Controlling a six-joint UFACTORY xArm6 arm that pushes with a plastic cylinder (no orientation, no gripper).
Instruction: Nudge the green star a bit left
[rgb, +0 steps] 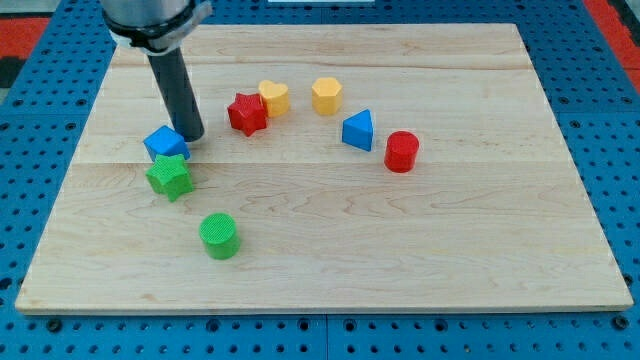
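Observation:
The green star (169, 176) lies on the wooden board (330, 260) at the view's left, just below a blue cube (165, 143) and touching it or nearly so. My tip (194, 137) rests on the board just right of the blue cube, above and slightly right of the green star, a short gap from the star. The dark rod rises from the tip toward the view's top left.
A green cylinder (219, 236) sits below and right of the star. A red star (247, 113), a yellow heart (274, 97), a yellow hexagon (326, 96), a blue triangle (358, 130) and a red cylinder (401, 151) form an arc to the right. The board's left edge is near the star.

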